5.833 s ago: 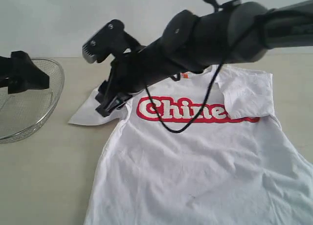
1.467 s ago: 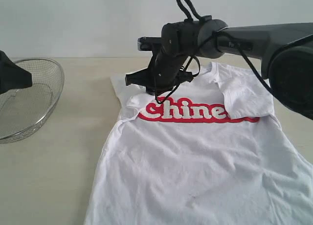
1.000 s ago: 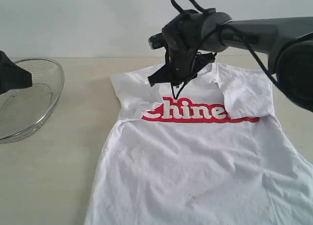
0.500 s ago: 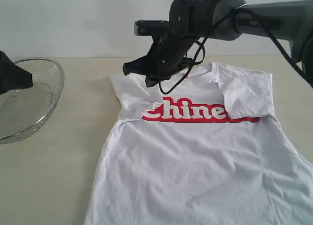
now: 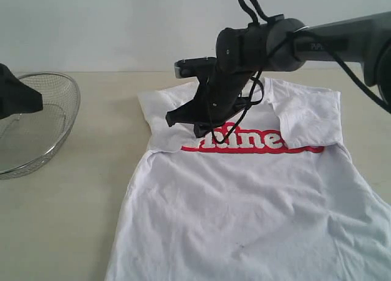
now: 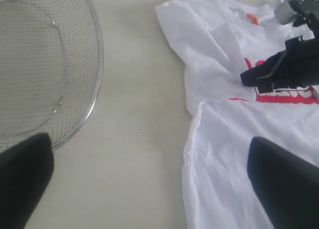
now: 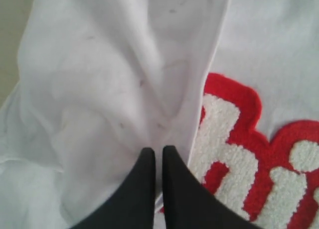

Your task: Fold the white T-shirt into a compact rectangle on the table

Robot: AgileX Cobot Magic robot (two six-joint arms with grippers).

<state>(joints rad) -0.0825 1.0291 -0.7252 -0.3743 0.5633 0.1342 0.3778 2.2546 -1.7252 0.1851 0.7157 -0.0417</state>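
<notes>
Beige table [image 5: 73,220]: right hand [image 7: 155,151], tips together, has dropped to white T-shirt [image 5: 244,195] sleeve; left hand [image 6: 149,142] apart.

A plain, pale grey-white wall [image 5: 91,24] closes the far side of the scene, bare from left to right, and meets the far edge of the worktop [image 5: 61,220] in one straight horizontal line. The worktop is wide, flat and matte, pale beige with faint darker specks, and it runs from that line to the near edge of the exterior view. The light is soft and even, casting only faint, blurred shadows on the surface.
</notes>
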